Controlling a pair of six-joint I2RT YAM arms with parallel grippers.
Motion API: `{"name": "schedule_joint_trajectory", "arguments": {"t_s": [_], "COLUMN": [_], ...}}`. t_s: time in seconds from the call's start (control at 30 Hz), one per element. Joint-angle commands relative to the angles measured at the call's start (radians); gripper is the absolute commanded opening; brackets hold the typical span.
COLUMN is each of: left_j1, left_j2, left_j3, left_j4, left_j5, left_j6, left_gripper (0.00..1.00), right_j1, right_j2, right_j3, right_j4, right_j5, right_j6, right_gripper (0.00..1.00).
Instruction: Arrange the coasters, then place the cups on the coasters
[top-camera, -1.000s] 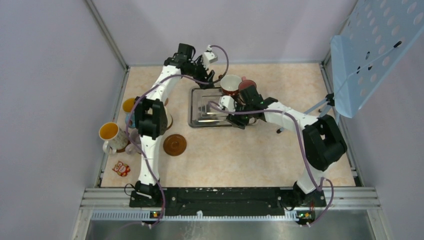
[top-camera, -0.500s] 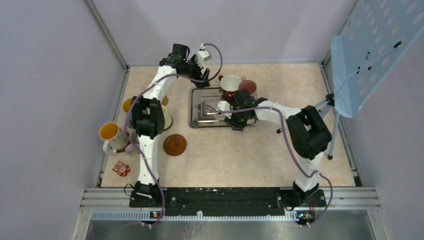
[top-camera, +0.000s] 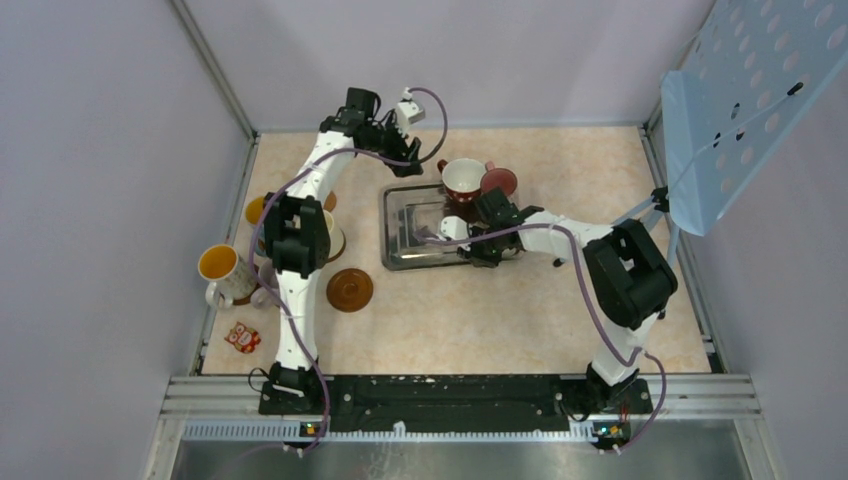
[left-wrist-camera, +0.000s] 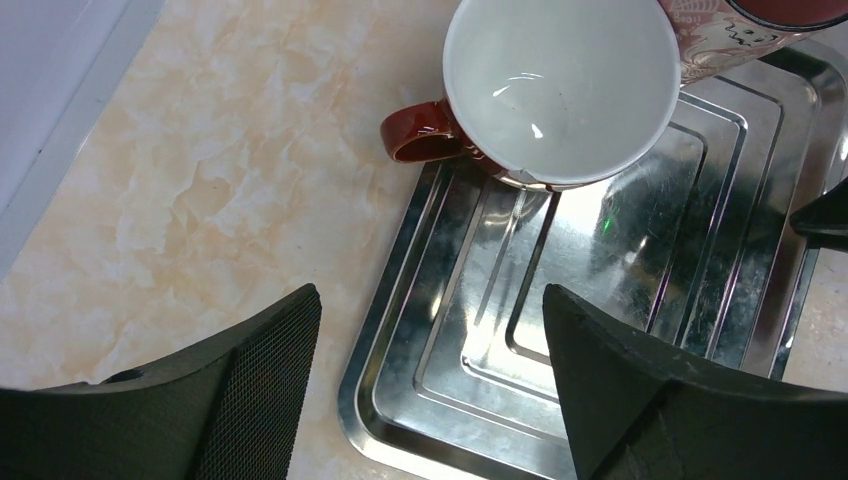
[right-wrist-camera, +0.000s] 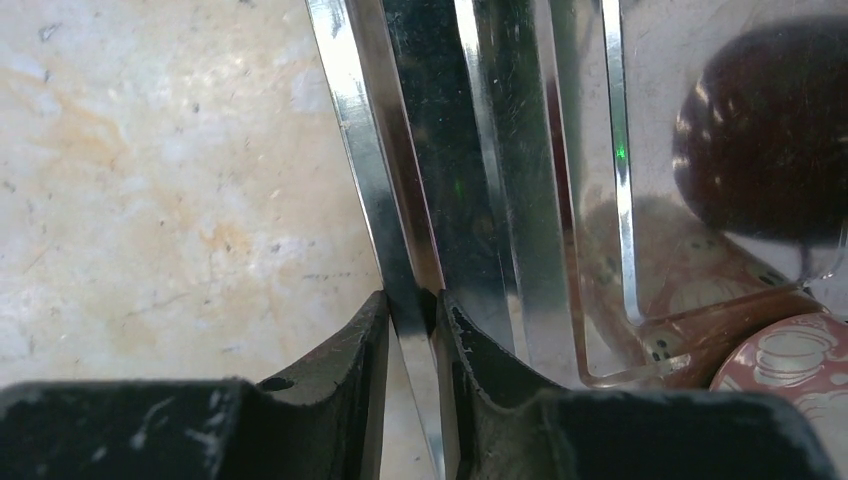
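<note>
Pinching the tray (right-wrist-camera: 366, 180), right fingers (right-wrist-camera: 362, 372) reach low; left fingers (left-wrist-camera: 268, 372) hover spread.

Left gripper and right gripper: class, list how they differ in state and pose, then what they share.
The left gripper stands wide open and empty; the right gripper is shut on the rim of the steel tray. The left gripper hangs above the tray near the red mug; the right gripper touches the tray. Both are black, two-fingered.

A lab test cell (boxed in): plain lilac walls (top-camera: 100, 150), aluminium rail (top-camera: 700, 392), marble-patterned table (top-camera: 480, 320).
</note>
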Motion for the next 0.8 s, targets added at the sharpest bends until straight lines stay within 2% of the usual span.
{"name": "schedule_joint_trajectory", "arguments": {"t_s": [0.0,0.1,0.2,0.3,0.37,0.5,0.77], "left_j1": [-0.013,-0.039,-0.076,-0.085,-0.086,-0.089,-0.149], "left_j2": [-0.032,0.0,0.017,0.025,0.031,0.047,0.105], "left_j3": [0.033,0.065,0.063,0.057,0.056,0.061,0.092], "left_j4": [-0.049,-0.136,-0.207,-0.188,-0.155,-0.073,-0.099], "left_j5": [0.1,0.097,0.046,0.037,0.035,0.037,-0.085], "left_j6": [0.081,0.202,0.356,0.368,0.371,0.372,0.619], "left_gripper": [0.86,0.86,0.85,0.85,0.86,0.89,0.91], "right_j1": [0.012,0.012,0.012,0.012,0.012,0.012,0.012], "right_j2": [-0.023,-0.05,-0.075,-0.116,-0.147,-0.203,-0.31], "right_j3": [-0.088,-0.095,-0.08,-0.071,-0.067,-0.059,-0.065], "right_j4": [-0.169,-0.177,-0.19,-0.186,-0.175,-0.161,-0.174], "right_j5": [-0.011,-0.007,-0.008,-0.013,-0.019,-0.028,-0.03], "right_j6": [-0.022,-0.02,-0.006,0.012,0.024,0.051,0.102], "right_gripper": [0.2,0.25,0.38,0.54,0.6,0.65,0.66]}}
